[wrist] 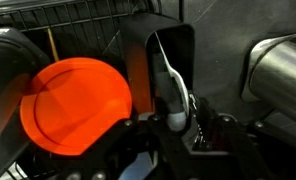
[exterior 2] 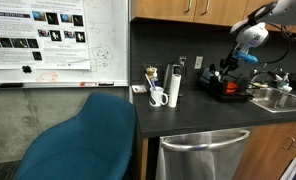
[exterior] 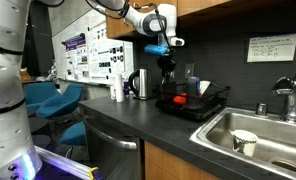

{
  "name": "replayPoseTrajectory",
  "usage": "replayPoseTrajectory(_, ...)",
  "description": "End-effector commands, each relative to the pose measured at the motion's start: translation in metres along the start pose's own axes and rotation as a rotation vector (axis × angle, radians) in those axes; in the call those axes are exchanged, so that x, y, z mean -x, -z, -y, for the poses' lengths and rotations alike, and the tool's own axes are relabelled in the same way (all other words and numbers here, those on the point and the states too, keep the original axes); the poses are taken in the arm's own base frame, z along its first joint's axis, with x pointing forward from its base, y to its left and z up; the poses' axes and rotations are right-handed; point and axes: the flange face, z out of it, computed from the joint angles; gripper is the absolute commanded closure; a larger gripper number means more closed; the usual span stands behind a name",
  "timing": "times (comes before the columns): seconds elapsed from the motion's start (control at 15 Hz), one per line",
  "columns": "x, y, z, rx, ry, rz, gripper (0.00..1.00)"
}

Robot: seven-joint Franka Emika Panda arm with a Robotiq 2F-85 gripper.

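My gripper [exterior: 165, 62] hangs over the left end of a black dish rack [exterior: 200, 104] on the dark counter. It also shows in an exterior view [exterior 2: 226, 68] above the rack [exterior 2: 231, 90]. In the wrist view the gripper [wrist: 178, 122] is closing on a silver metal utensil [wrist: 166, 80]. The utensil reaches into the rack's black utensil holder [wrist: 178, 40]. An orange plate [wrist: 73, 100] stands in the rack just beside the holder.
A steel kettle [exterior: 141, 83] stands close beside the rack and shows in the wrist view [wrist: 280, 70]. A sink [exterior: 273, 128] with a cup [exterior: 244, 141] and faucet [exterior: 288, 95] lies beyond. A white bottle [exterior: 116, 90], mugs [exterior 2: 158, 96] and blue chairs [exterior: 53, 100] are nearby.
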Motion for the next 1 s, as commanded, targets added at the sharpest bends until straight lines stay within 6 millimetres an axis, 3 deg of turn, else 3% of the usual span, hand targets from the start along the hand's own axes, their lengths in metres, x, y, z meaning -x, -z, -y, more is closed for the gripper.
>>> replayPoseTrajectory(0.0, -0.002, 0.007, 0.0, -0.015, -0.019, -0.021, 0.63)
replayPoseTrajectory(0.27, -0.002, 0.011, -0.004, -0.015, -0.029, -0.026, 0.7)
replayPoseTrajectory(0.47, -0.001, 0.018, -0.006, -0.018, -0.035, -0.025, 0.86)
replayPoseTrajectory(0.53, 0.0, 0.021, -0.007, -0.023, -0.036, -0.023, 0.97)
replayPoseTrajectory(0.93, 0.006, 0.031, -0.014, -0.043, -0.055, -0.015, 0.94)
